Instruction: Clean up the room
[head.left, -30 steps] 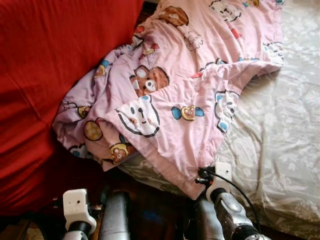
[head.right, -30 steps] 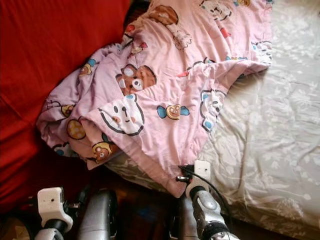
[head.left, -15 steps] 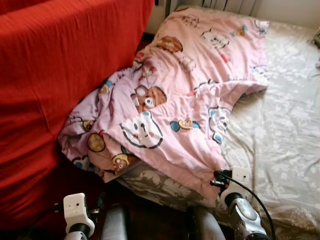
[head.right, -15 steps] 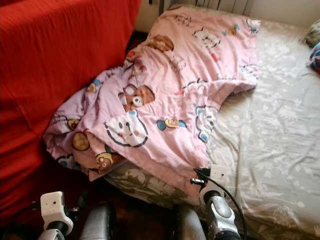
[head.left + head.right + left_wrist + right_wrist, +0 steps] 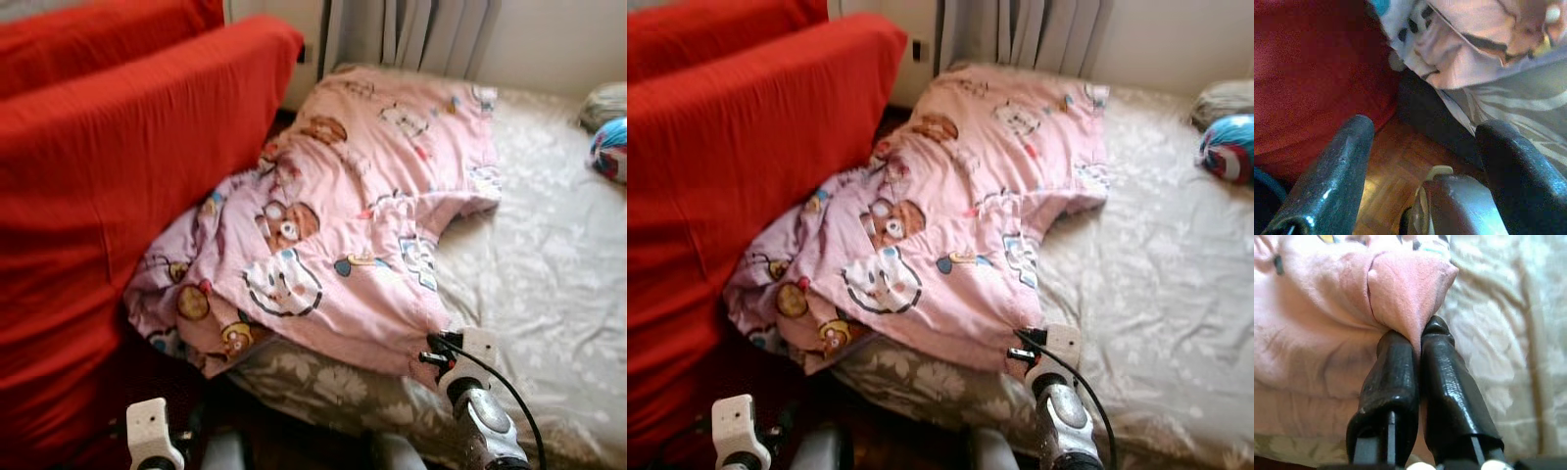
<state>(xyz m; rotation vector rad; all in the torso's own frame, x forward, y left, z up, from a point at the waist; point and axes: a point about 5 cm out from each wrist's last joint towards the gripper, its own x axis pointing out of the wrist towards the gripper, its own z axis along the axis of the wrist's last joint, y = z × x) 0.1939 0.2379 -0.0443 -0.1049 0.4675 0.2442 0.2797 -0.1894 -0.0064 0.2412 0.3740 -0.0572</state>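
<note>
Left eye view, from left: the left tool point(image 5: 1420, 161) hangs released by the red sofa point(image 5: 108, 176). The pink blanket point(image 5: 343, 225) lies crumpled on the bed point(image 5: 549, 294), running up-left from the right tool point(image 5: 1418, 352), clenched on its near corner.

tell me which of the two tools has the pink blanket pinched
The right tool: its two black fingers are shut on a corner of the pink blanket at the mattress edge. The left tool stands open, holding nothing, over the wooden floor.
</note>
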